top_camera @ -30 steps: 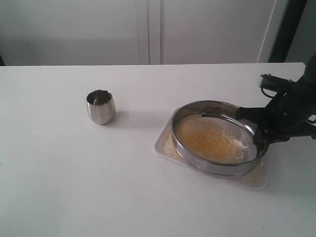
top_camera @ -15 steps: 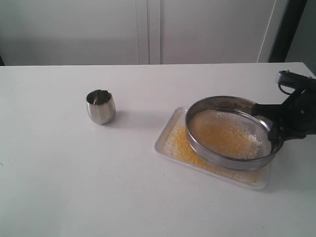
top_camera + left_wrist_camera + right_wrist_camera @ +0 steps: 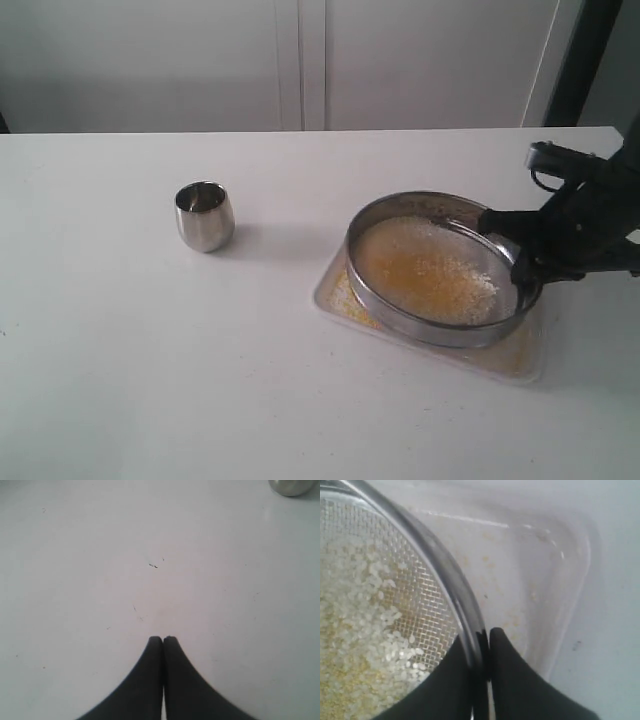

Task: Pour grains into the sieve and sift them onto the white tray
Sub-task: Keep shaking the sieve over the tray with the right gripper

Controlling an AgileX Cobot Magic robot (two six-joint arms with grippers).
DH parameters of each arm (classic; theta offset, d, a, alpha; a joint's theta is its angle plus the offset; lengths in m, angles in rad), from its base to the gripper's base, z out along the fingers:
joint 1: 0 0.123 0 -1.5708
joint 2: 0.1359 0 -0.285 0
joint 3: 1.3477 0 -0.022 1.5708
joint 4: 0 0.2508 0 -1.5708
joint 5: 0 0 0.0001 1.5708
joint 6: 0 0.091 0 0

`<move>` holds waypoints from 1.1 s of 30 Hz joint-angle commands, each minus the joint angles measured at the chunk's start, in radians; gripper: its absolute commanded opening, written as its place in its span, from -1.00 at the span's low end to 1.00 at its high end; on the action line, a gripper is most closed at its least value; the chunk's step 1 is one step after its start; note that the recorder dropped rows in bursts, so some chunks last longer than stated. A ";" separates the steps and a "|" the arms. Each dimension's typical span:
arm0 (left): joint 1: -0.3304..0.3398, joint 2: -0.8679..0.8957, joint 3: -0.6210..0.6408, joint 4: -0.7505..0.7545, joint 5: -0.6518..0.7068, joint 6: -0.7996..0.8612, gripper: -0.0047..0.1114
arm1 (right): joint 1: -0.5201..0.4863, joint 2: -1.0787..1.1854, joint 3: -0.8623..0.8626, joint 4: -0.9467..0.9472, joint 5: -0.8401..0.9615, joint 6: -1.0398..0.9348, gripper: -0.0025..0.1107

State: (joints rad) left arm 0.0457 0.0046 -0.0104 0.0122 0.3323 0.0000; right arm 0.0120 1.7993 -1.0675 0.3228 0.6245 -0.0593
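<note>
Sieve (image 3: 430, 334): round, steel-rimmed, fine mesh bottom. Positioned over the white tray (image 3: 505, 360), covering most of it, on the right side of the bench (image 3: 150, 380). Cannot tell whether resting on the tray or held just clear of it.

Grains (image 3: 430, 275): spread across the mesh, yellow mass toward the left and centre, paler rice-like grains toward the far and right side. Further thin scatter of yellow granules on the tray floor, visible at the near-left corner and along the near-right edge.

Right pincer (image 3: 519, 264): black, clamped on the sieve's right rim. In the right wrist view, rim wall pinched between the two tips, one finger inside, one outside.

Left pincer (image 3: 163, 639): closed, tips pressed together, gripping nothing, above bare bench. Outside the exterior view.

Surroundings: steel cup (image 3: 205, 215), small, upright, mouth up, well apart from the tray to the left; its edge also caught in the left wrist view. Pale wall panels (image 3: 300, 60) behind the bench; dark post (image 3: 580, 60) at far right. Right arm's black body alongside the tray's right end.

Change against half a second ago: sieve shifted leftward over the tray, now hiding the yellow band then exposed on the tray's left part; right pincer carried left with it. Close again to the position of one second ago. Steel cup unmoved.
</note>
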 commanded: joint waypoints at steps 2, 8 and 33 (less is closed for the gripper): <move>0.004 -0.005 0.010 -0.012 0.004 0.000 -0.92 | 0.008 -0.061 0.021 -0.062 -0.148 0.110 -0.96; 0.004 -0.005 0.010 -0.012 0.004 0.000 -0.92 | 0.022 -0.035 0.024 -0.054 -0.192 0.134 -0.96; 0.004 -0.005 0.010 -0.012 0.004 0.000 -0.92 | -0.053 -0.047 -0.019 -0.038 -0.050 0.077 -0.96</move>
State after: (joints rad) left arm 0.0457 0.0046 -0.0104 0.0122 0.3323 0.0000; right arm -0.0218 1.7830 -1.0789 0.2524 0.6328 -0.0236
